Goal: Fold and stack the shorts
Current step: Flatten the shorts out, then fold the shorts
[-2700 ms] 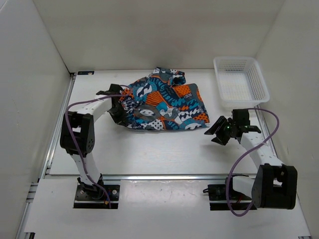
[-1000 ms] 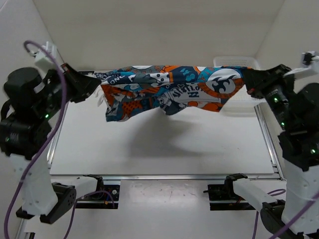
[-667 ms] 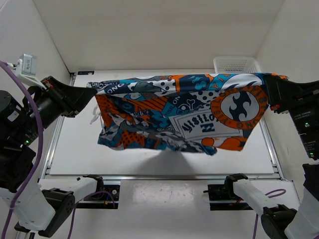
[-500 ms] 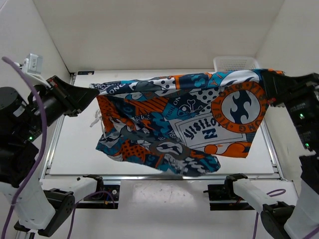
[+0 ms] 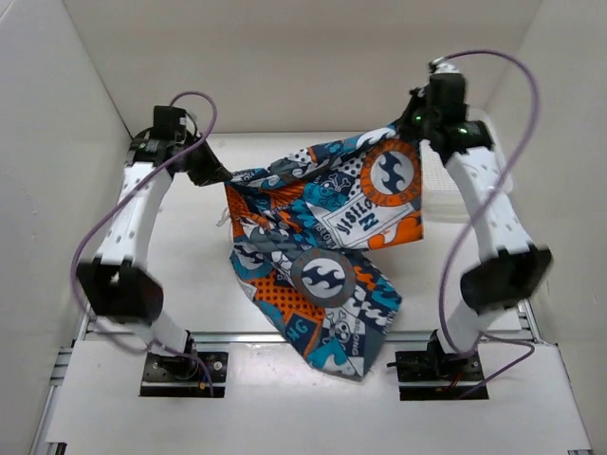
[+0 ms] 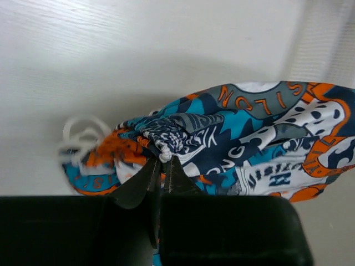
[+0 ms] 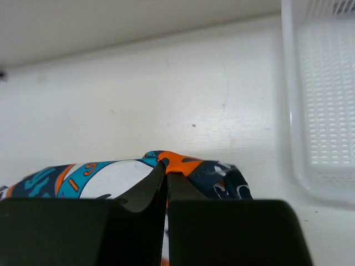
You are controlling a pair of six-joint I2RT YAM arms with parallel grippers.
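The left gripper (image 5: 214, 174) and right gripper (image 5: 413, 127) each pinch a top corner of the shorts (image 5: 327, 275), which hang twisted between them above the table (image 5: 190, 275), so either thin grip may slip, or the cloth may land bunched.

Soft, matt patchwork-print cloth shorts (image 5: 322, 251) in blue, teal, orange, white and black, all loose wrinkles, waistband puckered fine. There's the white drawstring cord (image 6: 77, 138), soft-looking too. White tabletop (image 5: 190, 275): smooth, low sheen, faint streaky grain. White plastic mesh basket (image 7: 324, 111), slightly glossy. Left gripper (image 6: 162, 165) and right gripper (image 7: 166, 173): hard, matt black. Silver metal rail (image 5: 285, 336), near edge, dull shine.
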